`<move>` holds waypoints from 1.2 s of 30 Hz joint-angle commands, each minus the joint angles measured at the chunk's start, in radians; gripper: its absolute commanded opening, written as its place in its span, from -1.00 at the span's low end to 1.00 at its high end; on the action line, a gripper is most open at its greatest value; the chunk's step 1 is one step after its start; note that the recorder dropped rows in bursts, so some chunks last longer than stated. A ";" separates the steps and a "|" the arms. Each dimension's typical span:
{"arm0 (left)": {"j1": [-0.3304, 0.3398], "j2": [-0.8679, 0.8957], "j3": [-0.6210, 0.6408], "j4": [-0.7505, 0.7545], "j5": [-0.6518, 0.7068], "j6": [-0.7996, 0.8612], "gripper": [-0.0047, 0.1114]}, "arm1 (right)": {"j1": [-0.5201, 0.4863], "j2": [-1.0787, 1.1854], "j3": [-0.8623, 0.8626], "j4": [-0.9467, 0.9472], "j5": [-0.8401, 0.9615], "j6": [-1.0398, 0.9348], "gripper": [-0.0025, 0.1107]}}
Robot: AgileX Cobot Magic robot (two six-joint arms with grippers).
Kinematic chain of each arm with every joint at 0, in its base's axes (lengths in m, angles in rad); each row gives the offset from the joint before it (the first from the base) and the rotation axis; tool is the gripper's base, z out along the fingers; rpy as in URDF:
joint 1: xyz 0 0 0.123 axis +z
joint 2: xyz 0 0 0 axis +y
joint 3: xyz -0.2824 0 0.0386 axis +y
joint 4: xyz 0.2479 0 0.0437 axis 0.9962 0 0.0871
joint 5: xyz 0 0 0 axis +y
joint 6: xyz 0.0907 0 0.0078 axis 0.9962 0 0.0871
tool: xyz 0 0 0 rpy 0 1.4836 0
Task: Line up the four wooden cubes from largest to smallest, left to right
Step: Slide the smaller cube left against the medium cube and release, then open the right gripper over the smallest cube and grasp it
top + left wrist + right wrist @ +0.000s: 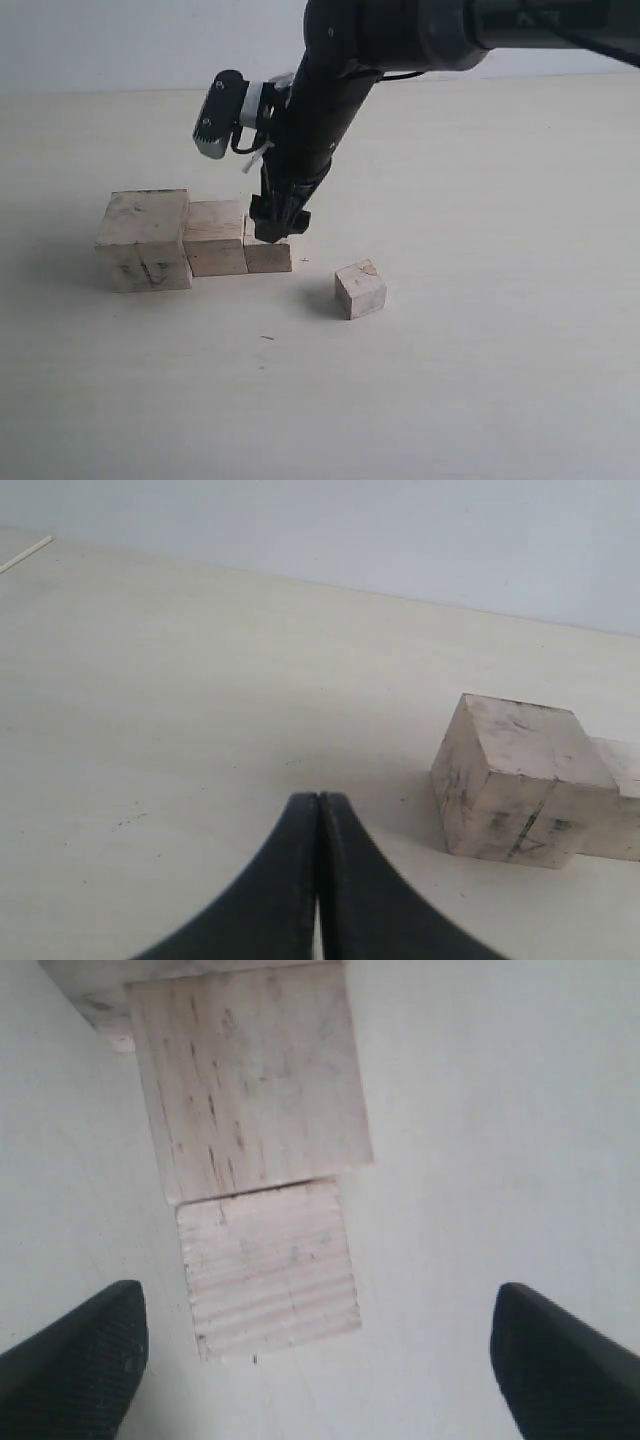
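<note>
1. Three of the four wooden cubes stand in a touching row on the table (480, 380). The largest cube (145, 240) is at the left, the second cube (215, 238) beside it, and the third cube (268, 257) at the row's right end. The smallest cube (360, 288) sits apart, to the right and nearer the camera, turned askew.
2. The right gripper (279, 228) hangs directly over the third cube, its fingers (80, 1355) spread wide and holding nothing. Any sideways drift this low could clip that cube and knock the row crooked.
3. Fetching the smallest cube looks like the remaining job. Because it sits skewed, it may twist if the jaws close on corners rather than flat faces.
4. Set down too close, it could shove its neighbours; set down too far away, it leaves a gap.
5. The left gripper (318, 805) is clenched on nothing, apart from the largest cube. A stray move there could push the whole row.
</note>
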 commanded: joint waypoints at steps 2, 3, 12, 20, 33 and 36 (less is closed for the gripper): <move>-0.006 -0.006 0.004 -0.002 -0.005 0.004 -0.92 | 0.001 -0.097 0.001 -0.179 0.101 0.343 0.48; -0.006 -0.006 0.004 -0.002 -0.005 0.004 -0.92 | 0.001 -0.112 0.001 -0.215 0.134 0.430 0.47; -0.006 -0.006 0.004 -0.002 -0.005 0.004 -0.92 | 0.001 -0.149 0.012 -0.220 0.349 0.839 0.46; -0.006 -0.006 0.004 -0.002 -0.005 0.004 -0.92 | 0.001 -0.128 0.106 -0.179 0.341 0.887 0.46; -0.006 -0.006 0.004 -0.002 -0.005 0.004 -0.92 | 0.001 -0.070 0.179 -0.099 0.293 0.894 0.46; -0.006 -0.006 0.004 -0.002 -0.005 0.004 -0.92 | 0.001 -0.043 0.179 -0.087 0.290 0.894 0.46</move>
